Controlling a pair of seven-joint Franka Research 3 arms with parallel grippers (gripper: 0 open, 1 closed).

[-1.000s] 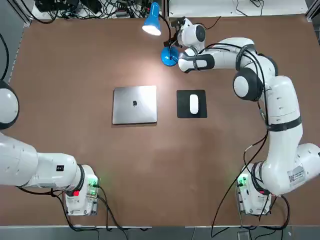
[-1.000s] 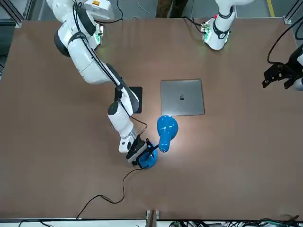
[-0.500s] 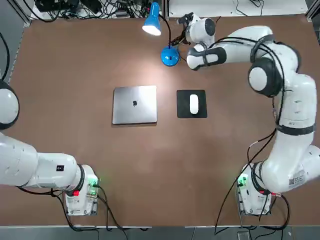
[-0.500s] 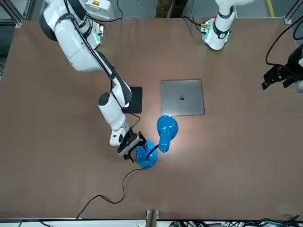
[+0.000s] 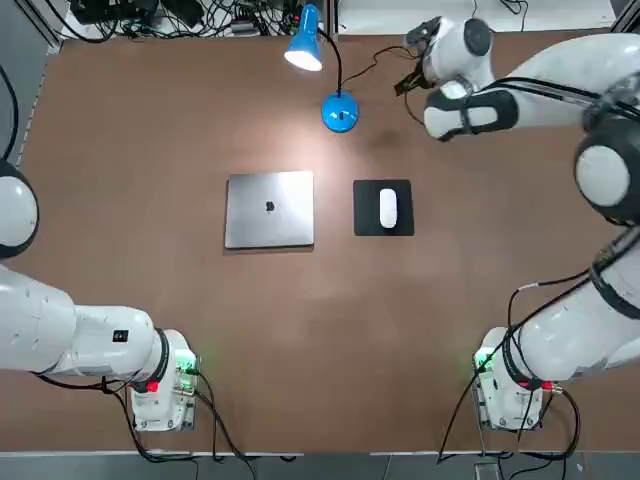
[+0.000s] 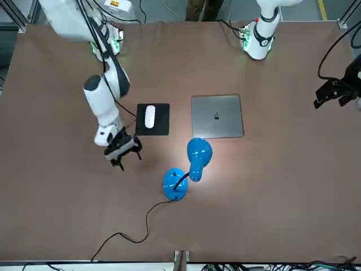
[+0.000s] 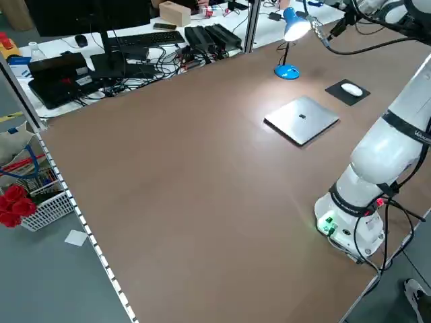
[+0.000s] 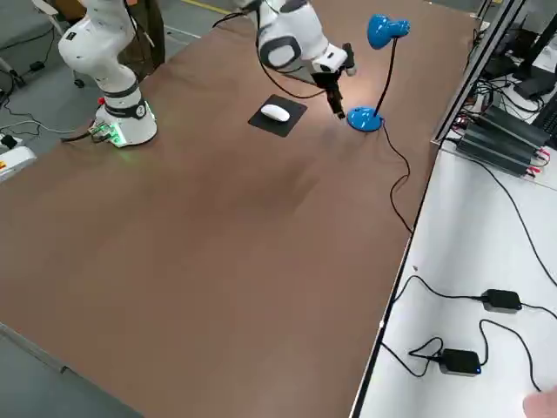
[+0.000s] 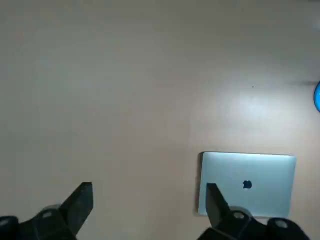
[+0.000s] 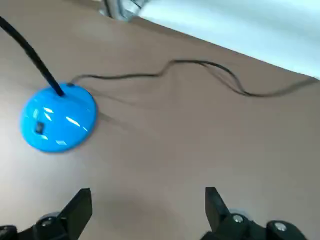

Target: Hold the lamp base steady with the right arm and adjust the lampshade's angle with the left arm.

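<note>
The lamp base (image 5: 340, 112) is a glossy blue disc near the table's far edge, with nothing touching it. Its thin black neck curves up to the lampshade (image 5: 305, 45), a lit blue cone. My right gripper (image 6: 124, 155) hangs open above the table, off to the robot's right of the base and apart from it. The right wrist view shows the lamp base (image 10: 57, 118) well ahead of the spread fingers (image 10: 75, 210), with bare table between them. My left gripper (image 6: 333, 97) hovers open far out on the left side, nowhere near the lamp; its wrist view shows the laptop and a sliver of the lamp.
A closed silver laptop (image 5: 270, 208) lies mid-table, and beside it a white mouse (image 5: 386, 208) rests on a black pad. The lamp's black cord (image 6: 130, 231) trails from the base to the far edge. Cables and electronics crowd the bench (image 8: 487, 131) past that edge.
My right gripper was at the lamp base one second ago. It has come off it and swung away to the robot's right. Lamp and left arm are unchanged.
</note>
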